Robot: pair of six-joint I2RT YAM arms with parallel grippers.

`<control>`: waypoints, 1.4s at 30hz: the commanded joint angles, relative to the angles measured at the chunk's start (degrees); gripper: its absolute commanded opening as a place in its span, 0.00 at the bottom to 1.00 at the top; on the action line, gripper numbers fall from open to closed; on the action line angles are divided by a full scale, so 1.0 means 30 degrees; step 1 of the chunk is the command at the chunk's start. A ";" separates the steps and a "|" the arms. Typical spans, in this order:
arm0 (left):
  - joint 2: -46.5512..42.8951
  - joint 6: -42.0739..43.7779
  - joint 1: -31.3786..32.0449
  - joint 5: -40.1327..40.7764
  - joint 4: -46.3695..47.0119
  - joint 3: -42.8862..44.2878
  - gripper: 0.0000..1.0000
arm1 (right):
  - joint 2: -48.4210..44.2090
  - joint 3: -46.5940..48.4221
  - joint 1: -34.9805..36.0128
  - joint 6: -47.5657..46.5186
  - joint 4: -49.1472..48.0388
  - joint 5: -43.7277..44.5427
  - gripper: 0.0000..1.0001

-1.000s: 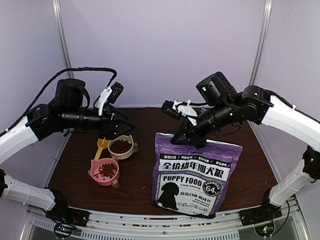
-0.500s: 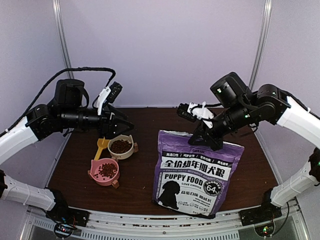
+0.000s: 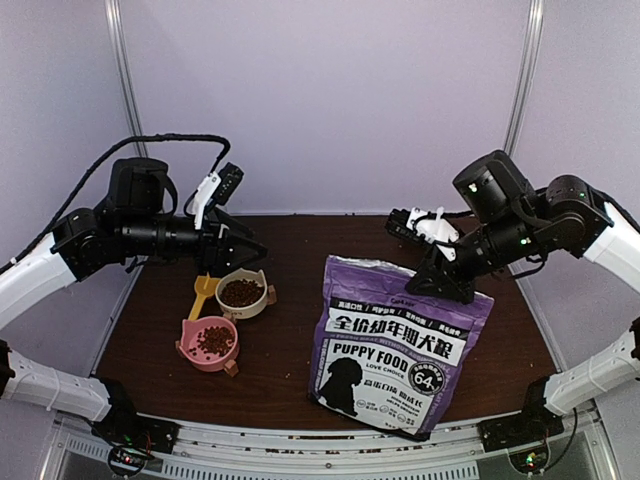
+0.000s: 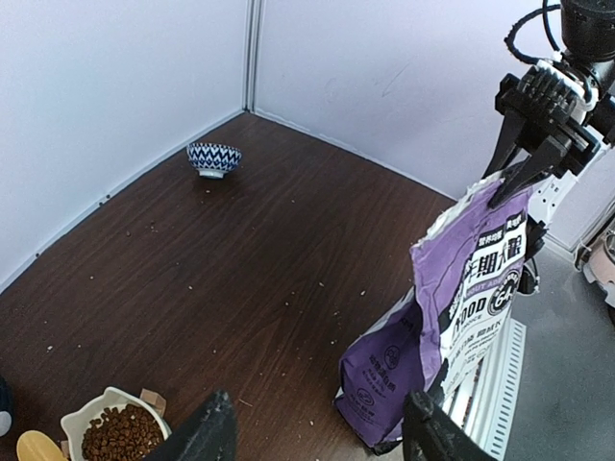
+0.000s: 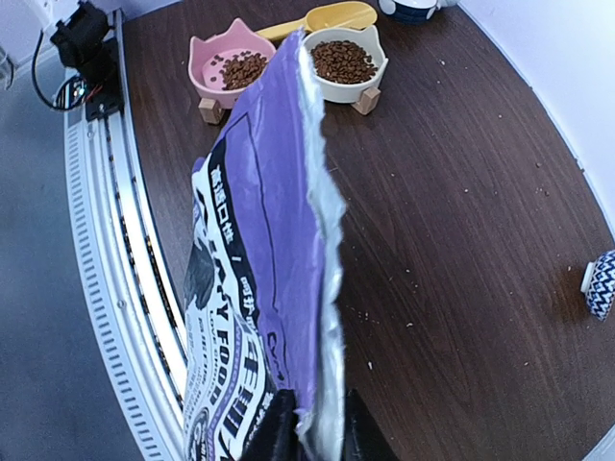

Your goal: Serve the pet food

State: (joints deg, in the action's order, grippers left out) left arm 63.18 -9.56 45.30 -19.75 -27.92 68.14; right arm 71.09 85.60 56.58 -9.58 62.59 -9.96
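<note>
A dark wooden table (image 3: 290, 385) inside a pale, lilac-walled booth. The pet food (image 3: 241, 292) lies heaped in a cream bowl (image 3: 262, 305) and, in a thinner scatter, in a pink cat-eared bowl (image 3: 188, 350) just in front of it, both at the table's left.

Your right gripper (image 5: 312, 427) pinches the torn top edge of the purple puppy-food bag (image 3: 400, 345), which stands upright on the table, well apart from the bowls. Your left gripper (image 4: 317, 432) hovers above the bowls, fingers spread and holding nothing.

With kibble in both bowls, the serving itself looks done, and the step in hand appears to be parking the bag. The next move likely calls for letting the edge go cleanly and lifting straight up, so the tall, open-mouthed bag neither tips nor spills.

A yellow scoop (image 3: 203, 290) rests just beside the cream bowl, on its far left. A blue-and-white patterned bowl (image 4: 213, 157) sits in the far corner, clear of both arms. Crumbs dot the wood. Nothing stands between the bag and your retreat.
</note>
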 commanded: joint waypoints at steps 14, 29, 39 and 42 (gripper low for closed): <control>-0.0810 0.0352 -0.0473 0.0773 0.0184 0.0140 0.64 | -0.1203 -0.0408 -0.0167 0.1429 0.1813 0.1993 0.23; -0.0705 -0.0348 -0.1423 0.1937 -0.0193 0.0111 0.75 | -0.1303 -0.0486 -0.1074 0.4177 -0.1582 0.8392 0.00; -0.1401 -0.2379 -0.6028 0.3173 0.0140 -0.1957 0.88 | -0.1700 -0.1929 -0.8788 0.6489 -0.4279 0.9693 0.00; -0.1471 -0.2847 -0.7942 0.2473 0.0852 -0.2746 0.88 | -0.1134 -0.2249 -1.1208 0.6610 -0.5030 0.9314 0.00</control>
State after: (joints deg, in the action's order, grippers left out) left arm 59.79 -15.07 27.11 -11.55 -29.74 62.30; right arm 68.47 79.00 30.44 7.09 57.58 12.58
